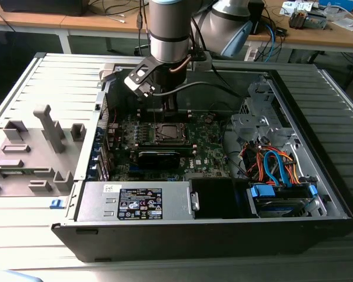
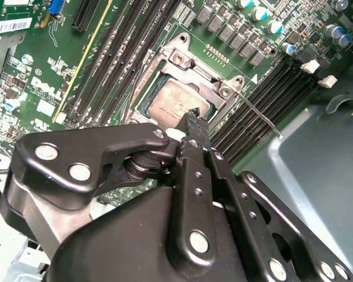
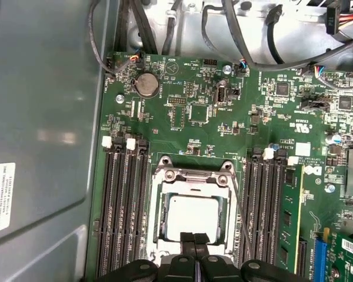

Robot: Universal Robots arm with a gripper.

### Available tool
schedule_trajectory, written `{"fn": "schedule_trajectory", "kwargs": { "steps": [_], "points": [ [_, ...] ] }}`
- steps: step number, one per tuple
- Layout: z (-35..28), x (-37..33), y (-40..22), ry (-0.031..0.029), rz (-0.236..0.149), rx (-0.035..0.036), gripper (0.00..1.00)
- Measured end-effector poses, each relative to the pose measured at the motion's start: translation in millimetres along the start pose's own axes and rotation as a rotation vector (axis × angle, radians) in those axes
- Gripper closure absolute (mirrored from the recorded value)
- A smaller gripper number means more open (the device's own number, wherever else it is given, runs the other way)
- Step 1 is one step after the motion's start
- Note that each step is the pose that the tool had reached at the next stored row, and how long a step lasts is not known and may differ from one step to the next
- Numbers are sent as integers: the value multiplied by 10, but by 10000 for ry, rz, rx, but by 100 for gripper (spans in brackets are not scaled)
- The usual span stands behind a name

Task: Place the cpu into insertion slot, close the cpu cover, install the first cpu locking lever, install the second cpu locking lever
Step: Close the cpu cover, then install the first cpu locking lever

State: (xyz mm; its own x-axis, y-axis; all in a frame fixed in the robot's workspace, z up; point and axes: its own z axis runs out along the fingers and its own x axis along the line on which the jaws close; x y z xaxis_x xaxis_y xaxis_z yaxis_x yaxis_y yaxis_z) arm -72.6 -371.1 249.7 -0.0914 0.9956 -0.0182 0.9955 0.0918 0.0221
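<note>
Claw (image 1: 170, 113) of the single arm hung low inside the open computer case (image 1: 317, 117), which lay on the grey slatted counter (image 1: 23, 76). In both wrist views its two black fingertips were pressed together (clenched, with nothing visible between them), and they stood over one edge of the cpu cover (image 3: 191, 176) (image 2: 188, 61), very near or touching it; I could not tell which.

The cpu (image 3: 193, 216) (image 2: 173, 103) sat already in the insertion slot (image 1: 167, 133), near the middle of the green motherboard (image 3: 188, 111), between two banks of long black memory slots (image 3: 123, 205). Its plain silver top showed through the cut-out centre of the cover, and the cover lay flat around it.

A thin wire locking lever (image 3: 241, 217) (image 2: 262, 117) ran along one side of the cover. Whether it was hooked down, I could not tell.
</note>
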Motion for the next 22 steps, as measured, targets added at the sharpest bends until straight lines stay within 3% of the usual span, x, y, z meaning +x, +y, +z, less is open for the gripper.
{"fn": "schedule_trajectory", "kwargs": {
  "steps": [11, 22],
  "points": [
    [-16, 0, 0, 0, -11, 0, 89],
    [-16, 0, 1, 19, -1039, -18, 89]
  ]
}}
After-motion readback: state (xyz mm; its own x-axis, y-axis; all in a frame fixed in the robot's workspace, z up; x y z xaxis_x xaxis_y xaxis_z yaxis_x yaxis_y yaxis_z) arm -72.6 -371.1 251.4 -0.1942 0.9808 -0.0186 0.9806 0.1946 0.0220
